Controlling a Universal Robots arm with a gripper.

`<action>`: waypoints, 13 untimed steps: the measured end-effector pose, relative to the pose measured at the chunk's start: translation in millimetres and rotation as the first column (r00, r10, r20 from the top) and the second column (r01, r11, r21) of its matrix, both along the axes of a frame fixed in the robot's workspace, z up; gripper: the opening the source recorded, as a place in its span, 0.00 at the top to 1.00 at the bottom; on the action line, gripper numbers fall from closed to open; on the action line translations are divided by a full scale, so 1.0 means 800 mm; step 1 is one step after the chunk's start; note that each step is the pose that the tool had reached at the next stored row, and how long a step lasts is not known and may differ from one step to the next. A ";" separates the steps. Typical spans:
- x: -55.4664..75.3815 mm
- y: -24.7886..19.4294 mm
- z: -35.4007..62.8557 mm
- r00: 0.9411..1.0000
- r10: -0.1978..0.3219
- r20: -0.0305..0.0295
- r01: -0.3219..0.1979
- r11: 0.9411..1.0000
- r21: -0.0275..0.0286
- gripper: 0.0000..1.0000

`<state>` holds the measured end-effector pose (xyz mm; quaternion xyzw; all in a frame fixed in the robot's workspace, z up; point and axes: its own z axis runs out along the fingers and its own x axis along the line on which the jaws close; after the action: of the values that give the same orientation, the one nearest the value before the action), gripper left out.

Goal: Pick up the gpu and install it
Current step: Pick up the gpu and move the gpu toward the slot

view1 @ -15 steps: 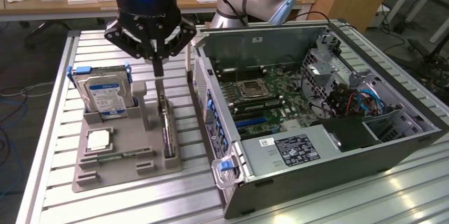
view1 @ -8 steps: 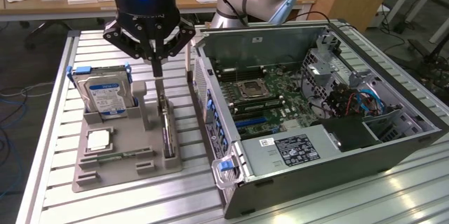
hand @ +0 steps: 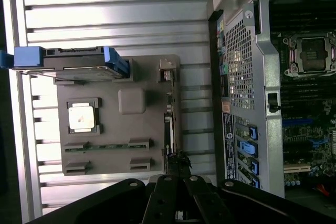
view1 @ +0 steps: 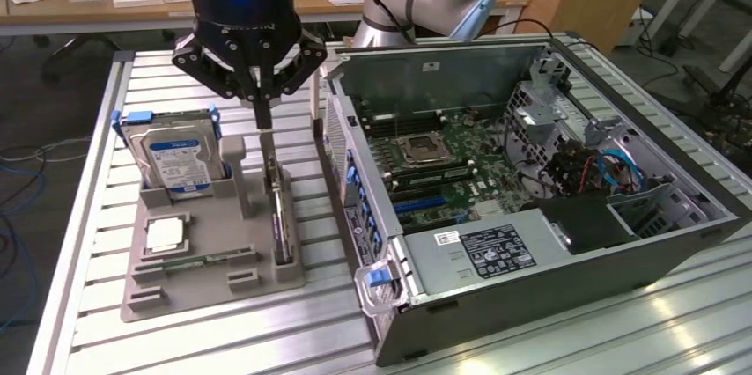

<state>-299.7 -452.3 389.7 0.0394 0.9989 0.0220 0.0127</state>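
Though the hard drive label (view1: 176,164) is illegible, the pincer (view1: 261,121) clamps the upright gpu (view1: 280,216).

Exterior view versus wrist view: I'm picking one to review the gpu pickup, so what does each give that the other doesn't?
Exterior view: the hard drive face-on with its label, the power supply and the blue cables. Wrist view: the gpu seen edge-on from above, in line with the closed gripper. Shared: the gray tray, processor chip, memory stick and motherboard socket.
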 end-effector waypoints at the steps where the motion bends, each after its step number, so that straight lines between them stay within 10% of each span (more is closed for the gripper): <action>1: 0.000 0.0000 0.000 1.000 0.000 0.000 0.000 1.000 0.000 0.89; 9: 0.000 0.0000 0.000 1.000 0.000 0.000 0.000 1.000 0.000 0.89; 13: 0.000 0.0000 0.000 1.000 0.000 0.000 0.000 1.000 0.000 0.65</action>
<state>-299.7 -452.3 389.7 0.0394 0.9989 0.0220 0.0127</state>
